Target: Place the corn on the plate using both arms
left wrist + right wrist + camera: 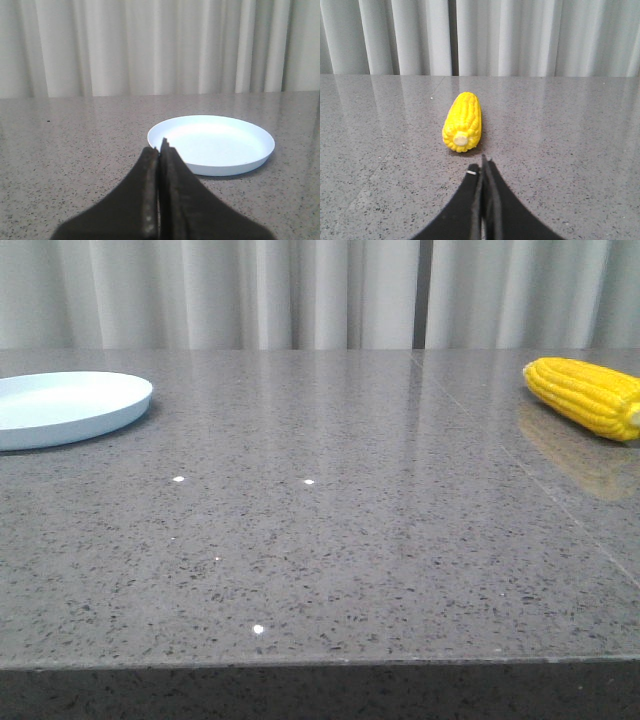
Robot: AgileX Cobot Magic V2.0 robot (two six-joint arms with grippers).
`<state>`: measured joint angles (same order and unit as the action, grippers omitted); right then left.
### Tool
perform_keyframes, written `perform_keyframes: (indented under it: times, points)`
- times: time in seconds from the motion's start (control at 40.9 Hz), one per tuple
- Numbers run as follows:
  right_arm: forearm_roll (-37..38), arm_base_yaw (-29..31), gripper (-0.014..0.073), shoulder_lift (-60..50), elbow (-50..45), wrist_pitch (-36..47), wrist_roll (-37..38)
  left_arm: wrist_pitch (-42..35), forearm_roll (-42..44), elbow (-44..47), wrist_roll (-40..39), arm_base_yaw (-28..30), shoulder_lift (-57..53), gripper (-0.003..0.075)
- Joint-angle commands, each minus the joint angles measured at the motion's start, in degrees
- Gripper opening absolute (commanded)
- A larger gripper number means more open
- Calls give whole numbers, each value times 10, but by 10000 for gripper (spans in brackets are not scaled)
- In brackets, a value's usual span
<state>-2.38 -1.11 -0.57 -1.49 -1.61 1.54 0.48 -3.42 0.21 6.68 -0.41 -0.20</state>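
Note:
The yellow corn [588, 396] lies on the grey table at the far right of the front view. The pale blue-white plate [60, 407] sits at the far left and holds nothing. Neither gripper shows in the front view. In the right wrist view the corn [463, 121] lies well beyond and below my right gripper [482, 162], pale cut end toward it. The right gripper is shut and empty. In the left wrist view the plate [215, 144] lies well beyond and below my left gripper [159, 147], which is shut and empty.
The grey speckled table [330, 540] spans the front view, with its front edge near the bottom. White curtains [320, 290] hang behind it. A seam in the tabletop [520, 475] runs past the corn.

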Motion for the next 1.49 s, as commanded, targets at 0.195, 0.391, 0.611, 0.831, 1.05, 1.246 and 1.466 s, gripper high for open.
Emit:
perform_keyframes:
  times: [0.195,0.391,0.611,0.831,1.05,1.246,1.466]
  points:
    - [2,-1,-68,-10,3,47,-2,-43,-1,3,-4,-2,-12,-20]
    - [2,-1,-68,-10,3,47,-2,-43,-1,3,-4,-2,-12,-20]
    - [2,-1,-68,-10,3,52,-2,-51,-1,3,-4,-2,-12,-20]
    - [1,-1,-68,-10,50,55,-2,-127,1,-26,-4,-2,-12,-20]
    - [2,-1,-68,21,206,-50,-2,-11,3,-194,-4,-2,14,-20]
    - [2,-1,-68,109,335,-128,-2,141,24,-344,-4,-2,111,-20]
    - [2,-1,-68,204,405,-235,-2,225,24,-408,-4,-2,213,-20]
